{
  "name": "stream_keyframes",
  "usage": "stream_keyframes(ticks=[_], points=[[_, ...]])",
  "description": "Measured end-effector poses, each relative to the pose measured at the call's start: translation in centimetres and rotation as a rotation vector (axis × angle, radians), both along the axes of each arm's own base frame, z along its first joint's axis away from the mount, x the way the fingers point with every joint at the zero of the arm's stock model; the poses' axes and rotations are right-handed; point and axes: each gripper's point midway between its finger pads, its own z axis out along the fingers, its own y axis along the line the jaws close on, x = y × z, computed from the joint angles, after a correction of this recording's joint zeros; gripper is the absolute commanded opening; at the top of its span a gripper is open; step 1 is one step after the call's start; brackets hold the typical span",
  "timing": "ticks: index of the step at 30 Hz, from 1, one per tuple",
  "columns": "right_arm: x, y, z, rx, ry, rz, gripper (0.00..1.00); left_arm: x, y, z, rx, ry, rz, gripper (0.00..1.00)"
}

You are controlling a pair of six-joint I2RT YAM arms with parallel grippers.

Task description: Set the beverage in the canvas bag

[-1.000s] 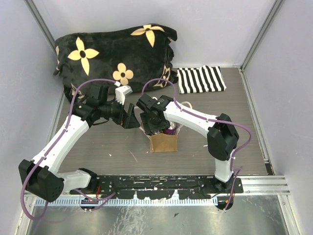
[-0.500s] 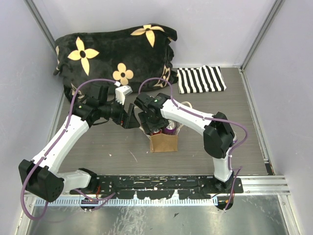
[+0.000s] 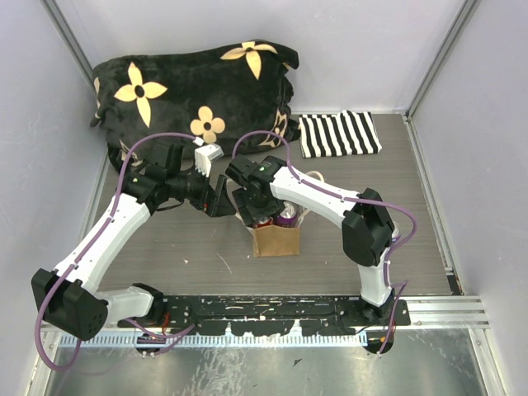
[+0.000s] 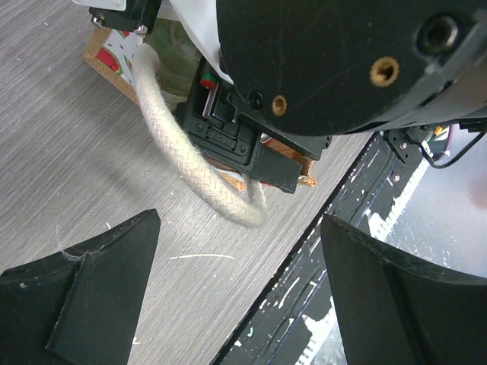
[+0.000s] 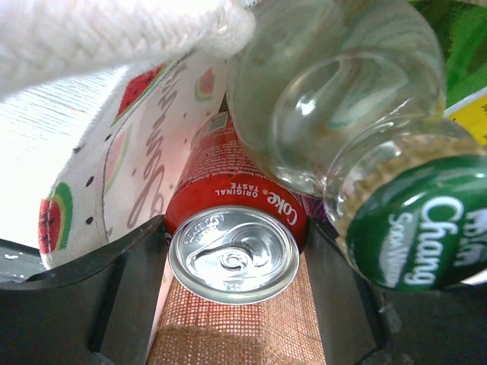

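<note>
the right gripper (image 5: 234, 228) is down inside the canvas bag (image 3: 276, 241), its two fingers opening at the sides of a red coke can (image 5: 228, 262) that stands top-up within the bag. a clear glass bottle (image 5: 335, 99) with a green cap sits in the bag, touching the can. the left gripper (image 4: 240, 228) hangs spread wide and empty just left of the bag, near its rope handle (image 4: 190, 167). behind the bag lie a black flowered cushion (image 3: 190, 82) and a striped cloth (image 3: 338, 134).
</note>
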Motion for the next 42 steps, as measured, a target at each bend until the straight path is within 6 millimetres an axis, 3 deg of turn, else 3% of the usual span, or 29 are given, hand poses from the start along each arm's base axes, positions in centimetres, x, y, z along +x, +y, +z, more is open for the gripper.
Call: stream_keyframes(ticks=[26,42], points=[[0.1,0.2,0.3,0.008,-0.004,0.001,0.77,-0.2,0.1,-0.5,0.006,0.009,-0.002,0.94],[1.0,0.6,2.2,0.024,-0.048,-0.008,0.77,-0.2,0.1,-0.5,0.006,0.01,-0.002,0.94]])
